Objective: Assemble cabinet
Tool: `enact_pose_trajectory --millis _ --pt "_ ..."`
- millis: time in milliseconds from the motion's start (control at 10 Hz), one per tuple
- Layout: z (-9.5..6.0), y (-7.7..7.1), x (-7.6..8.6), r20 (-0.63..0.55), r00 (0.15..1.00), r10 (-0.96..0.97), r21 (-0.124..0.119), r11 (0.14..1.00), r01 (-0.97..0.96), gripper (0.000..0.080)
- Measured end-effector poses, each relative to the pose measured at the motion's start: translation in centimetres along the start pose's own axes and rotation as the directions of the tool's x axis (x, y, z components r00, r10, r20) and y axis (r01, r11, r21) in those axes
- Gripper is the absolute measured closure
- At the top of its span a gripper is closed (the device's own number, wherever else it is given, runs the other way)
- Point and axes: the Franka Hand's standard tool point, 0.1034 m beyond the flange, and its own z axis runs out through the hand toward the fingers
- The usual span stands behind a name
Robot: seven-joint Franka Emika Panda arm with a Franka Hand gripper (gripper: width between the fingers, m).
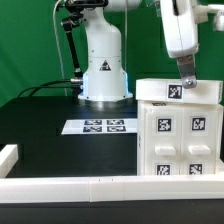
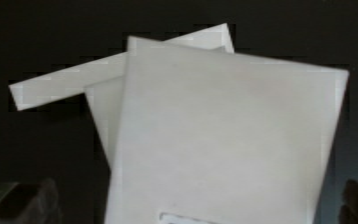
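Observation:
The cabinet (image 1: 182, 135) is a white boxy shell with several square tags on its front, standing at the exterior view's right near the front rail. A flat white top panel (image 1: 180, 91) with one tag lies on it. My gripper (image 1: 184, 80) hangs straight down over that panel, fingertips at its surface. In the wrist view the white panel (image 2: 220, 120) fills most of the picture, with another white edge (image 2: 69, 85) sticking out behind it. My gripper (image 2: 194, 205) has its dark blurred fingers (image 2: 25, 200) spread wide on either side of the panel, with a gap showing on one side.
The marker board (image 1: 100, 126) lies flat mid-table in front of the robot base (image 1: 103, 65). A long low white rail (image 1: 80, 186) edges the table's front, with a white corner piece (image 1: 8, 157) at the exterior view's left.

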Motion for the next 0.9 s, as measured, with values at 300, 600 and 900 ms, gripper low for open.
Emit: enact_pose_trajectory --millis 300,600,900 --pt "-0.98 0.08 -0.64 0.021 0.998 -0.062 0.011 0.998 0.062 0.0003" --pt "-0.78 0.22 -0.59 0.017 0.983 -0.185 0.005 0.983 0.185 0.0003" --pt "-1.12 0.2 -0.92 0.024 0.849 -0.529 -0.013 0.849 0.529 0.0003"
